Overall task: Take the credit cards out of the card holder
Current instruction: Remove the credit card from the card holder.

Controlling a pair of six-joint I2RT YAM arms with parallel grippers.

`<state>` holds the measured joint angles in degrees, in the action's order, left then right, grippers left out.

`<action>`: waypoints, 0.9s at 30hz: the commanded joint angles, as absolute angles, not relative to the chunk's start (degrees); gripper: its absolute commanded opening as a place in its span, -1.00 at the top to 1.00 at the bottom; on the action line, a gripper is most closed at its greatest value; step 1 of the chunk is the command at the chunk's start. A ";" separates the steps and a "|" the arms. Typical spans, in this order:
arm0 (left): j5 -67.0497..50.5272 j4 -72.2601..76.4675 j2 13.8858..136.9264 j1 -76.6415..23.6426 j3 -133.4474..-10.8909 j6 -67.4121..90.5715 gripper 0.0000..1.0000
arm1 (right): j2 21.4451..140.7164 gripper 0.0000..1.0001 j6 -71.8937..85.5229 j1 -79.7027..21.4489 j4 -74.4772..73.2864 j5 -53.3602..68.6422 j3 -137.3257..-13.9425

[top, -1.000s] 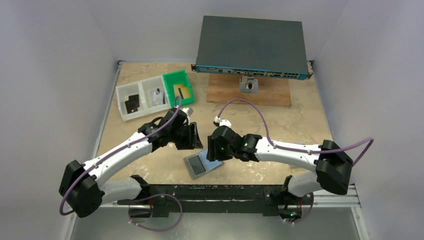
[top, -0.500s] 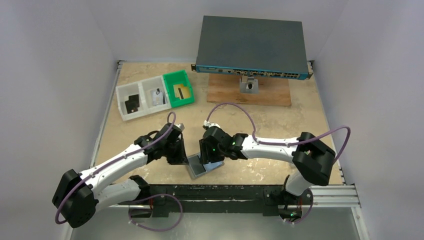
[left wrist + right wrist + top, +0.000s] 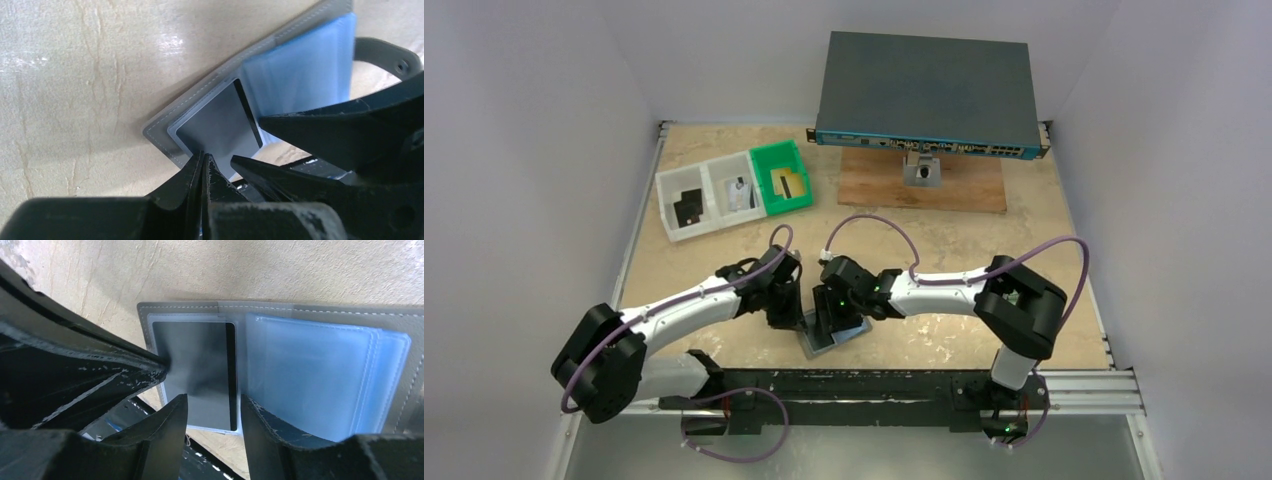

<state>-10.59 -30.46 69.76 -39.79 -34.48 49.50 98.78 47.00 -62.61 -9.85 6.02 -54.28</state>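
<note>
Card holder (image 3: 310,309): open on desk (image 3: 684,260), you've cards (image 3: 688,208) in trays (image 3: 707,180) already, 1 grey card (image 3: 200,360) yet to pull; L pincer (image 3: 202,162) closed at its corner, R pincer (image 3: 214,400) part-wide, empty.

This looks like a robotics lab bench, a test cell rather than a home or shop. Two white-and-black robot arms (image 3: 686,308) are bolted to an aluminium rail (image 3: 1089,385) at the edge of a pale table (image 3: 1024,240), boxed in by plain white walls (image 3: 534,120). A flat box with a row of ports (image 3: 924,90) — probably network gear, its labels too small to read — sits at the back on a wooden board (image 3: 969,188), near small plastic parts trays (image 3: 720,172).
</note>
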 commanded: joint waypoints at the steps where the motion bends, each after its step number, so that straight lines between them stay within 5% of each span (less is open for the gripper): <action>1: -8.81 -29.55 71.47 -39.73 -34.11 49.92 1.00 | 98.86 0.14 48.70 -62.49 -5.41 7.86 -53.45; 27: -11.30 -23.62 81.87 -39.73 -36.46 47.85 1.00 | 93.30 0.23 60.47 -57.00 16.33 16.10 -35.45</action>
